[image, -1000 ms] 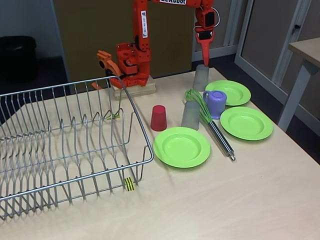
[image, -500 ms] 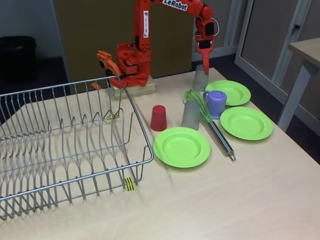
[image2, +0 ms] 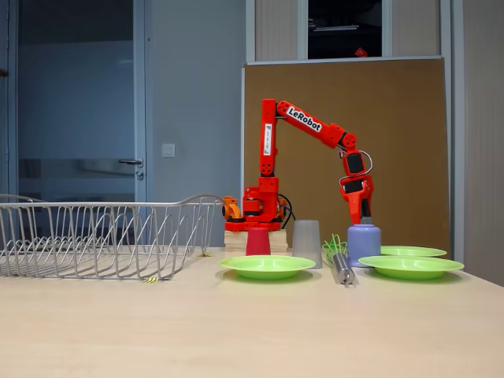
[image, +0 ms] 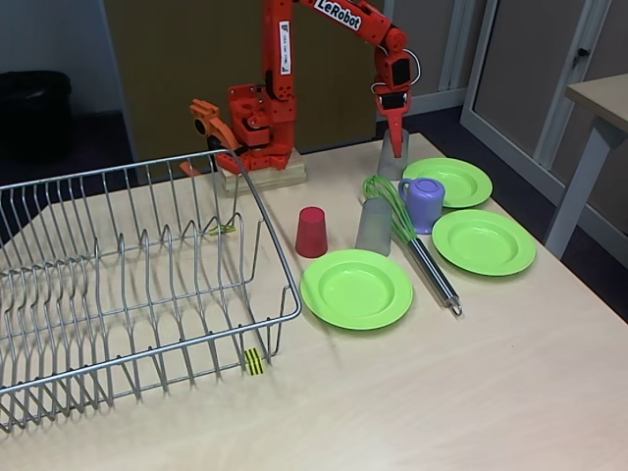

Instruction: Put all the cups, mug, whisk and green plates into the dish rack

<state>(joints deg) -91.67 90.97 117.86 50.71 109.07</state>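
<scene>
Orange gripper (image: pixel 395 147) pointing down into far grey cup (image: pixel 391 164), unclear whether jaws are open or gripping | likely lining up a grasp | dish rack (image: pixel 257 316) holds nothing yet

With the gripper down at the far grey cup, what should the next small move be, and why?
Probably ease down a little further and close on the far grey cup. The gripper hangs point-down right at that cup's top, and I cannot tell whether its jaws are open or already gripping. The dish rack holds nothing yet, so every item is still left to move.
</scene>
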